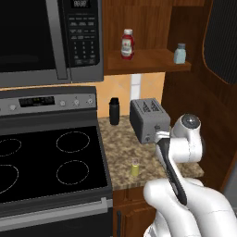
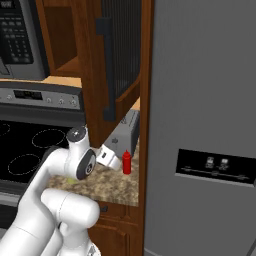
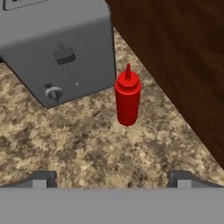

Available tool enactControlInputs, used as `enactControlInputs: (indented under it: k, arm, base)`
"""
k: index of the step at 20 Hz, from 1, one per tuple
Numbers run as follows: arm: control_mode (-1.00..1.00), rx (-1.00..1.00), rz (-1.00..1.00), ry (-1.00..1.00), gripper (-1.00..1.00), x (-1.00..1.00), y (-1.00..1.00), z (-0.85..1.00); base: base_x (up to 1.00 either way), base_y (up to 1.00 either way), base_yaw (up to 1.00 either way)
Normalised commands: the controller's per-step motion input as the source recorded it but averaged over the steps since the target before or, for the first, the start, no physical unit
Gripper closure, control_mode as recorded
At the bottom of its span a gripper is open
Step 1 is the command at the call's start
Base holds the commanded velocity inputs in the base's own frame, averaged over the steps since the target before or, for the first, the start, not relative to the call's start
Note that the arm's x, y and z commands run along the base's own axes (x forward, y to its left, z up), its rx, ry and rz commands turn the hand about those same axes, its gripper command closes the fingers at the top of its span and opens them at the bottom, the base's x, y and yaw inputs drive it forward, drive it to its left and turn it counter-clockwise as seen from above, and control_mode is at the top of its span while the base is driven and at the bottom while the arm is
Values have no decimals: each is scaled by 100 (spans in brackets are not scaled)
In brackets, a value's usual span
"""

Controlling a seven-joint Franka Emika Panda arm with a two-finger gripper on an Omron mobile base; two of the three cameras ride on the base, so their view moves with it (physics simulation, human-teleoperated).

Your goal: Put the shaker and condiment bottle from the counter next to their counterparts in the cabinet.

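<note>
The condiment bottle [image 3: 127, 98] stands upright on the speckled counter [image 3: 87, 144] just beside the toaster [image 3: 57, 48] in your hand view, with the jaws spread wide and nothing between them. From your left base view, the shaker [image 1: 134, 167] sits near the counter's front edge. In your right base view, the gripper [image 2: 111, 159] hovers close to the bottle without touching it.

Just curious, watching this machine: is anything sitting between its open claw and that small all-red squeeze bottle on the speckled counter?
No. In the hand view, only bare speckled granite counter lies between the open gripper and the small all-red squeeze bottle; the grey metal toaster stands aside.
</note>
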Motion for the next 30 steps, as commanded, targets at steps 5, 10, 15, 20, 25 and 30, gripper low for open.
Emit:
enactControlInputs:
  k: [5,10,15,20,25,30]
  arm:
    - [-100,0,0,-8,-100,0,-9,-29]
    - [-100,-1,0,-12,-100,0,0,-44]
    - [-100,-2,0,-16,-100,0,0,-48]
    - [-100,-2,0,-12,-100,0,0,-53]
    - [-100,-2,0,0,-100,0,1,-30]
    - [-100,-5,0,0,-100,10,9,-30]
  base:
    - [0,0,0]
    - [0,0,0]
    - [0,0,0]
    - [0,0,0]
    - [0,0,0]
    - [0,0,0]
